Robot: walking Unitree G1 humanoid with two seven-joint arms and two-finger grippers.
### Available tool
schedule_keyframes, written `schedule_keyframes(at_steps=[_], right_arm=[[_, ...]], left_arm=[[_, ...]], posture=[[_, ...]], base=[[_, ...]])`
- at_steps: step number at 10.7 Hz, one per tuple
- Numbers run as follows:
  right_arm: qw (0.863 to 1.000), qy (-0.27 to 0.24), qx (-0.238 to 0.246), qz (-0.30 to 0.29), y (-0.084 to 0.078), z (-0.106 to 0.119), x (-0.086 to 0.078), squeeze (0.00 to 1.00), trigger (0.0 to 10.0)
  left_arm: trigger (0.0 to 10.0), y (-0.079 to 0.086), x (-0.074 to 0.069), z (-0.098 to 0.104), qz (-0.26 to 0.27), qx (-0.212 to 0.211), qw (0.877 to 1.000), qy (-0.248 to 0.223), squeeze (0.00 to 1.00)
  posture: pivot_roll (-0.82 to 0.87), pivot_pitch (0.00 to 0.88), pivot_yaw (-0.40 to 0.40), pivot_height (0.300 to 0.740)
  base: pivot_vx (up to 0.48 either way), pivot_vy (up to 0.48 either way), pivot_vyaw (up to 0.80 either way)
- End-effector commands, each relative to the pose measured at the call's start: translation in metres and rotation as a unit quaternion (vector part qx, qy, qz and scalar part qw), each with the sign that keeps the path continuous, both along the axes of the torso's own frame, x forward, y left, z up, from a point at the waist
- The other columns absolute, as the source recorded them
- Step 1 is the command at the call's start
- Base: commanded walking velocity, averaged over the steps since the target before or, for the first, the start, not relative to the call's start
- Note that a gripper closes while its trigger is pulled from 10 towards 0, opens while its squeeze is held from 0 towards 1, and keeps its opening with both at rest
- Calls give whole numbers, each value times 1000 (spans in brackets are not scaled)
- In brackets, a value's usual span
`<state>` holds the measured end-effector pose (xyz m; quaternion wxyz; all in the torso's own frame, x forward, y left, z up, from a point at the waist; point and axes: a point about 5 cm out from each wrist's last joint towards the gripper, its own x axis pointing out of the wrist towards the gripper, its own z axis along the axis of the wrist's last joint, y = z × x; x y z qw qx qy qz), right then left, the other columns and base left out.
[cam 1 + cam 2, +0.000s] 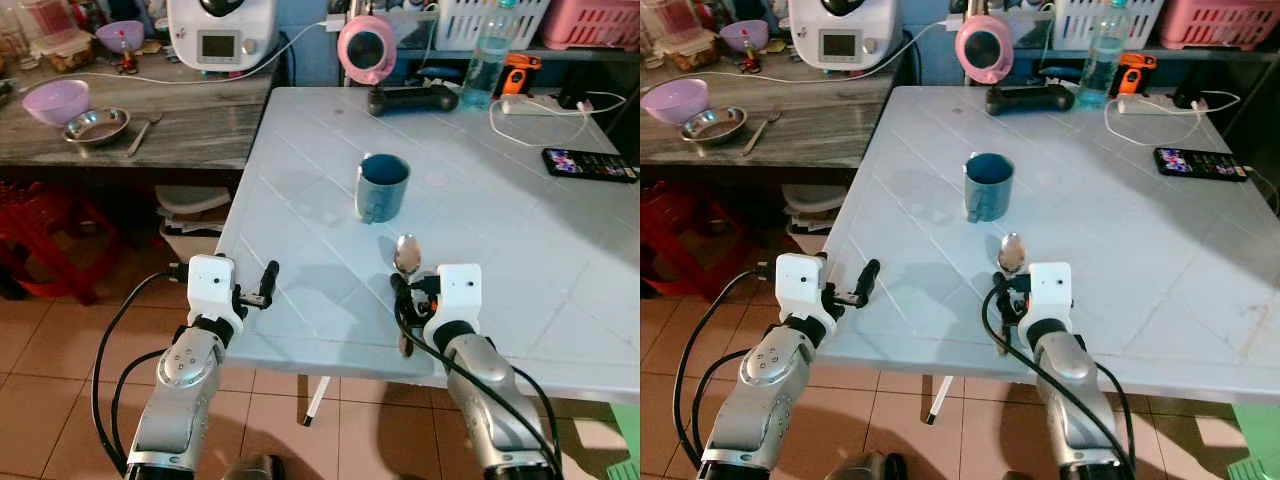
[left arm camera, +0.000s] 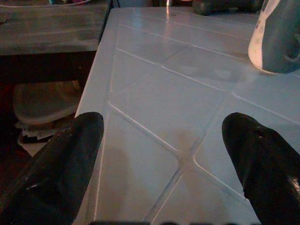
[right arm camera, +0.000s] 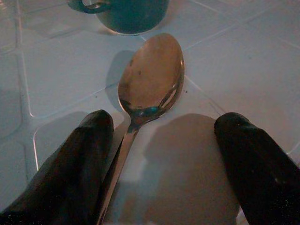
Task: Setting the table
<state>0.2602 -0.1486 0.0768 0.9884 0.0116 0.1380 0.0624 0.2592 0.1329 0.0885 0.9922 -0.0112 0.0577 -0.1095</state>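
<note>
Two hands hover at the near edge of the white worktop (image 1: 500, 250). Right hand (image 3: 164, 164) is spread wide over a spoon (image 3: 149, 89), its left finger (image 3: 70, 164) touching or just beside the handle, nothing gripped. Left hand (image 2: 164, 164) is also wide open and empty above bare worktop. That spoon is shiny metal, bowl up, lying flat and pointing at a blue mug (image 1: 382, 187) standing upright just beyond it. Farther off lie a phone (image 1: 588, 164) and a water bottle (image 1: 485, 60).
</note>
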Motion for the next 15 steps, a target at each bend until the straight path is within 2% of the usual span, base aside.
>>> schedule_keyframes(at_steps=[1, 2, 4, 6, 7, 8, 9, 10, 11, 12, 15], right_arm=[[999, 21, 19, 19, 7, -4, -2, 0, 10000], [999, 23, 26, 37, 11, -4, -3, 0, 10000], [998, 6, 44, 36, 13, 8, 0, 0, 10000], [996, 23, 80, 32, 14, 8, -1, 0, 10000], [995, 43, 80, 36, 14, 4, -1, 0, 9725], [990, 107, 71, 54, 16, -10, -8, 0, 2745], [987, 131, 77, 57, 17, -16, -11, 0, 392], [983, 157, 75, 55, 15, -22, -13, 0, 0], [979, 182, 61, 63, 12, -28, -15, 0, 0], [975, 202, 70, 56, 9, -33, -17, 0, 39], [957, 256, 134, 26, 3, -49, -24, 0, 0]], left_arm=[[10000, 2, 1, 3, -1, -1, 1000, -2, 0], [10000, 1, 1, 3, -1, -1, 1000, -2, 0], [10000, 1, 0, 2, -3, -2, 1000, 1, 0], [10000, 0, 1, 2, -6, -3, 1000, 2, 0], [10000, 0, 1, 2, -7, -4, 1000, 2, 0], [10000, -2, 0, 1, -10, -6, 1000, 4, 0], [10000, -3, 0, 1, -12, -7, 1000, 5, 0], [10000, -4, -1, 0, -16, -9, 1000, 8, 0], [10000, -6, -2, -1, -23, -14, 1000, 12, 0], [10000, -8, -4, -1, -33, -22, 999, 13, 0], [10000, -13, -7, -1, -50, -33, 998, 15, 0]], posture=[[-24, 46, 63, 740], [-24, 47, 61, 740], [-27, 49, 60, 740], [-27, 52, 62, 740], [-28, 52, 61, 740], [-29, 53, 61, 740], [-27, 54, 60, 740], [-27, 55, 60, 740], [-26, 57, 57, 740], [-24, 57, 54, 740], [-22, 58, 51, 740]], base=[[0, 0, 0], [0, 0, 0], [0, 0, 0], [0, 0, 0], [0, 0, 0], [0, 0, 0], [0, 0, 0], [0, 0, 0], [0, 0, 0], [0, 0, 0], [0, 0, 0]])
